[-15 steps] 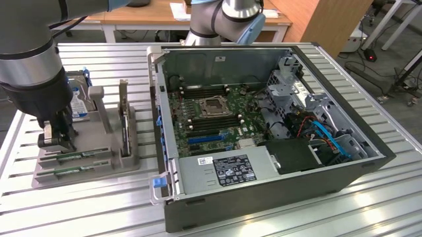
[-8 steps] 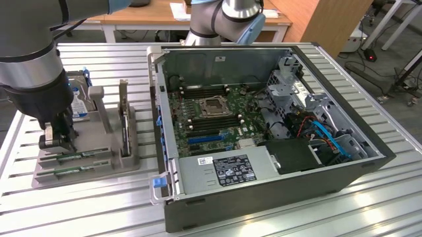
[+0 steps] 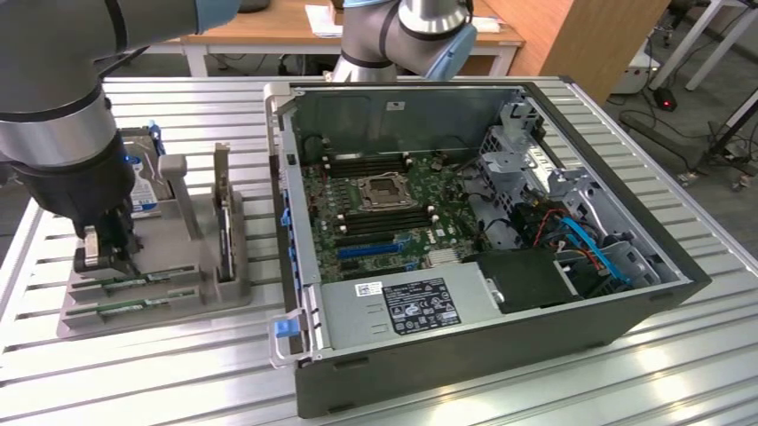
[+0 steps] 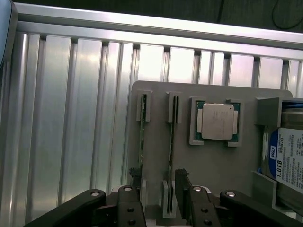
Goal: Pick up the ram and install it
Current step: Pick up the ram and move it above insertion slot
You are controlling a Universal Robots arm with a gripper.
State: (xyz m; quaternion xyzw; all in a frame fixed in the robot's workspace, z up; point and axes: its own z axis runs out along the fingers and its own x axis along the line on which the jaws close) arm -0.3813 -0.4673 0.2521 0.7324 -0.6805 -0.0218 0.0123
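In the exterior view, find the end effector (image 3: 105, 257) low over the exterior view's left end of the grey holder tray (image 3: 231, 288) on the slatted worktop (image 3: 142, 373), beside the open computer case (image 3: 474, 355). Look for the ram (image 3: 140, 284) lying on edge in its slot, green and narrow, right at the fingertips, with a second stick (image 3: 133, 308) in the next slot nearer the camera. Treat the step in hand as probably lining up for the grasp, with nothing lifted yet. Mind the hard drive (image 3: 148, 182) standing in the tray behind the arm. Take the long memory slots (image 3: 379, 224) beside the processor socket (image 3: 385, 191) as the likely destination.

In the wrist view, read the end effector (image 4: 158, 184) as spread apart and gripping nothing, with fingers (image 4: 182, 182) flanking, by the look of it, one end of the ram (image 4: 171, 142). Note the second stick (image 4: 142, 137) close by the other finger and keep that finger in the gap between the two. Centre on the thin edge before closing, square to the stick's length. Squeeze on the flat faces. Expect a thin board to bind in its end brackets if pulled askew, so draw straight out. Steer clear of the processor chip (image 4: 218, 122) and the hard drive (image 4: 289, 156) nearby.
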